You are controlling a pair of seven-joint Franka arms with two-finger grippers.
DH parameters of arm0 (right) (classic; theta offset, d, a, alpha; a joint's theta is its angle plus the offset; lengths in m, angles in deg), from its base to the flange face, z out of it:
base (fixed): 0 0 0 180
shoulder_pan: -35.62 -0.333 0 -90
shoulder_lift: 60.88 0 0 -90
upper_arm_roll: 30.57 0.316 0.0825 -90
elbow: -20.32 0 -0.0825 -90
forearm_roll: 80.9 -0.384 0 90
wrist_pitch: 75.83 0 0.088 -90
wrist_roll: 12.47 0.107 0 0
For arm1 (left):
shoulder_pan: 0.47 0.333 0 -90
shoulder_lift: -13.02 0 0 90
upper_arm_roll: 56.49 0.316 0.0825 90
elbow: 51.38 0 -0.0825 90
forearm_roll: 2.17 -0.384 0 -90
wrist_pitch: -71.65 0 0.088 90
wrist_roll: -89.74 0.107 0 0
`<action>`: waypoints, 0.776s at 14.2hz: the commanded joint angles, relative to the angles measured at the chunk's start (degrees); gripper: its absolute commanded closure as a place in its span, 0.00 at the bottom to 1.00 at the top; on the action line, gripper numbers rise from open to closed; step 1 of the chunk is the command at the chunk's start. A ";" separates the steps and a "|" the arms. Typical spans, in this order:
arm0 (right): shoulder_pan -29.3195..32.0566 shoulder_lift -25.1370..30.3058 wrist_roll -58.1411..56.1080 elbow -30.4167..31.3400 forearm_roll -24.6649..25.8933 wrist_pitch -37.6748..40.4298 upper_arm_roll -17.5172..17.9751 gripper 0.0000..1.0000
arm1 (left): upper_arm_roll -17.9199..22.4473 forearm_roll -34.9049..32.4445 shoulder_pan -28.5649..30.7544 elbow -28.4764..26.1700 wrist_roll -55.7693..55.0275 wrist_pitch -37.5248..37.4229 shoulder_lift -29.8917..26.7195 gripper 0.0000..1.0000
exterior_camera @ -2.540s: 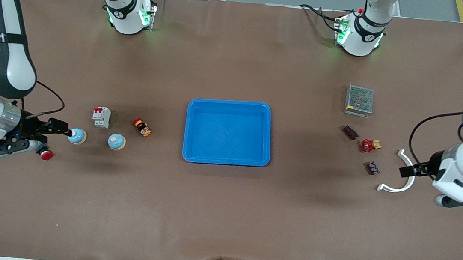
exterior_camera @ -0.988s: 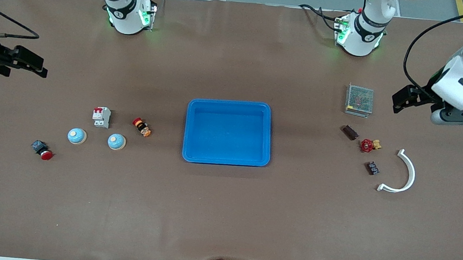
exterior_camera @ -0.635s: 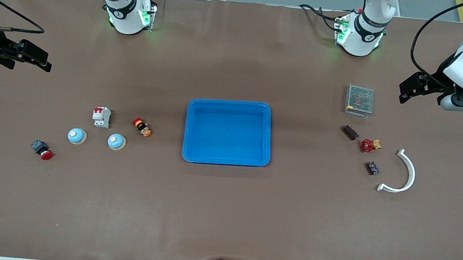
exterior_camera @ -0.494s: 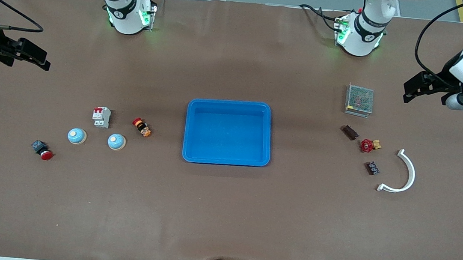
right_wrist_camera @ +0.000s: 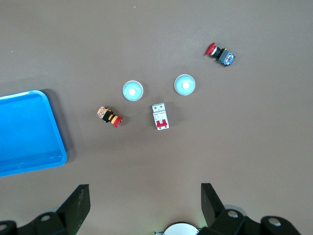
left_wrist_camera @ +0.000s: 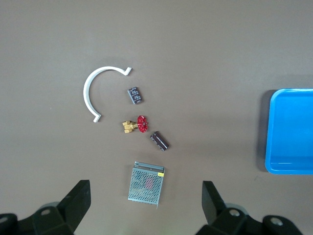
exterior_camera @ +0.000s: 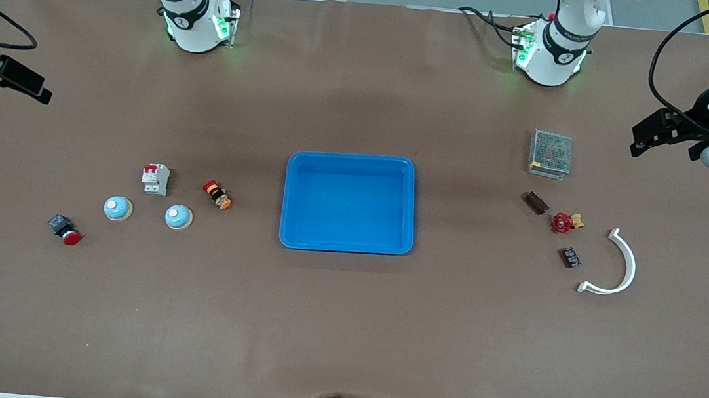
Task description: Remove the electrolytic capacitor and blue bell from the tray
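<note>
The brown table (exterior_camera: 341,329) lies bare along its near edge. At its middle sits the blue tray (exterior_camera: 349,202). The left gripper (exterior_camera: 648,134) hangs wide open, holding nothing, above the left arm's end; the right gripper (exterior_camera: 24,82), equally spread and unloaded, above the right arm's end. Two bells (exterior_camera: 117,208) (exterior_camera: 178,217) rest toward the right arm's end, the capacitor (exterior_camera: 536,202) toward the left arm's, near the mesh box (exterior_camera: 551,153).

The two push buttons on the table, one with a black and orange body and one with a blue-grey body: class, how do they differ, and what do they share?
The black and orange push button lies closer to the blue tray; the blue-grey push button lies nearer the right arm's end. The first sits farther from the front camera, beside the circuit breaker. Both have red caps and lie on their sides.
</note>
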 commanded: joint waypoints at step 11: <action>-1.00 1.46 0.44 2.00 0.25 -0.21 -1.16 0.00 | 0.85 0.63 0.25 2.01 1.71 -2.62 1.13 0.00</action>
